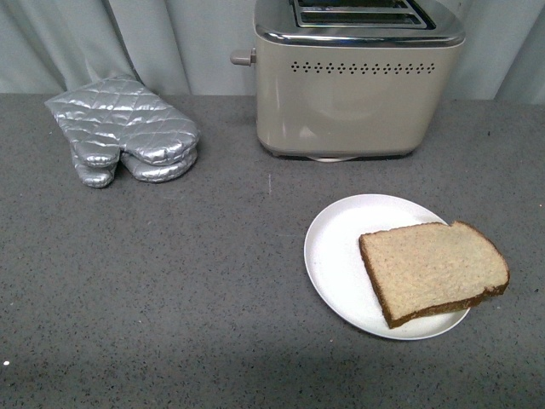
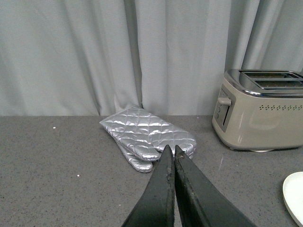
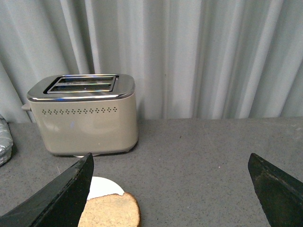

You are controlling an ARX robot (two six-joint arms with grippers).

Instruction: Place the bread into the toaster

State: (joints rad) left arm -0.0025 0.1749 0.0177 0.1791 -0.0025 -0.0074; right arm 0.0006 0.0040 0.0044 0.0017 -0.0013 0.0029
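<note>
Nothing of the task looks done yet. The bread (image 1: pixel 434 271) lies flat on a white plate (image 1: pixel 336 247) on the grey speckled table (image 1: pixel 170 298), in front of the toaster (image 1: pixel 358 85) and apart from it, toward the robot's right. One crusted corner overhangs the plate's rim. No slice shows in either toaster slot, so grasping, lifting, carrying and lowering the bread into a slot all remain.

The slice is whole, light brown with a fine crumb and a darker crust, squarish with one rounded end.

The left gripper (image 2: pixel 171 153) has its jaws pressed together, holding nothing, well above the table, with a silver quilted oven mitt (image 1: pixel 123 141) beyond it. The right gripper (image 3: pixel 170 161) has its jaws spread wide and empty. It faces the toaster, with the slice well below its jaws and not touched.
</note>
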